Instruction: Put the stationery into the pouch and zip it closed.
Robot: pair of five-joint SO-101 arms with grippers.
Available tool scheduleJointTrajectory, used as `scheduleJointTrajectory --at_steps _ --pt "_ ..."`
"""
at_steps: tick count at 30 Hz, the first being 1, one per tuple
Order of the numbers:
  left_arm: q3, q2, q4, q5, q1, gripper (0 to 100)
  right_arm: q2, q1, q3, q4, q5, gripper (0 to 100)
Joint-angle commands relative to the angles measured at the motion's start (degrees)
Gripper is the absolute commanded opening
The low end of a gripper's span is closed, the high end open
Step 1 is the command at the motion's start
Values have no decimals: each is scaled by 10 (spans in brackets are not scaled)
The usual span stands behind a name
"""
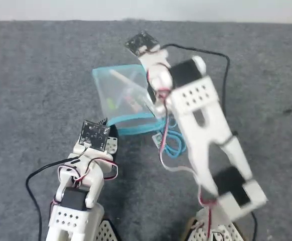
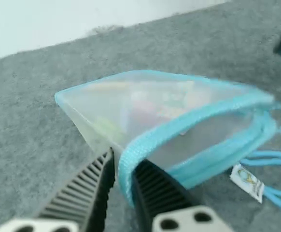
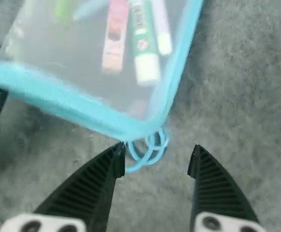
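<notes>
Stationery [image 3: 143, 48] sits inside the translucent plastic pouch with cyan trim [image 1: 121, 95], which lies near the middle of the grey carpeted table [image 1: 35, 75]. The high view gives you this layout, with one arm at each near corner of the pouch.

Your right wrist view shows the contents best: a pink stick, a green-and-white marker and a paler pen lie side by side behind the clear wall. From the left wrist view the same things are only smears of colour through the plastic.

Your left gripper [image 2: 122, 166] is closed on the pouch's cyan zip edge [image 2: 189, 123]. The band is pinched between the two ribbed fingers at the corner nearest that arm, and the pouch is tilted up from there.

Your right gripper [image 3: 157, 151] stands partly open at the other near corner and holds nothing. The cyan cord loop [image 3: 147, 145] at that corner lies between its fingers, close against one fingertip and well clear of the other.

The left wrist view adds a small white tag [image 2: 246, 180] lying on the table just beside that corner, among loose turns of cyan cord.
</notes>
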Motion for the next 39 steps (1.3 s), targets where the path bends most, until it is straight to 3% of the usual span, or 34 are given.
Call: scheduleJointTrajectory --at_steps 1,8,13,19,27,34,39 --pt "-23 -10 -22 1 -2 12 -166 15 195 -112 9 234" --pt "-24 -10 -22 1 -3 12 -400 11 645 -422 7 233" --pt "-24 -10 -22 1 -3 12 -419 10 779 -535 4 234" --pt "-24 -10 -23 1 0 12 -411 10 788 -605 -16 235" --pt "-24 -10 -22 1 -1 12 -248 14 720 -684 -17 236" --pt "-24 -10 -22 1 0 12 -140 13 593 -691 -132 236" --pt "-24 -10 -22 1 1 12 -86 15 585 -785 -146 231"
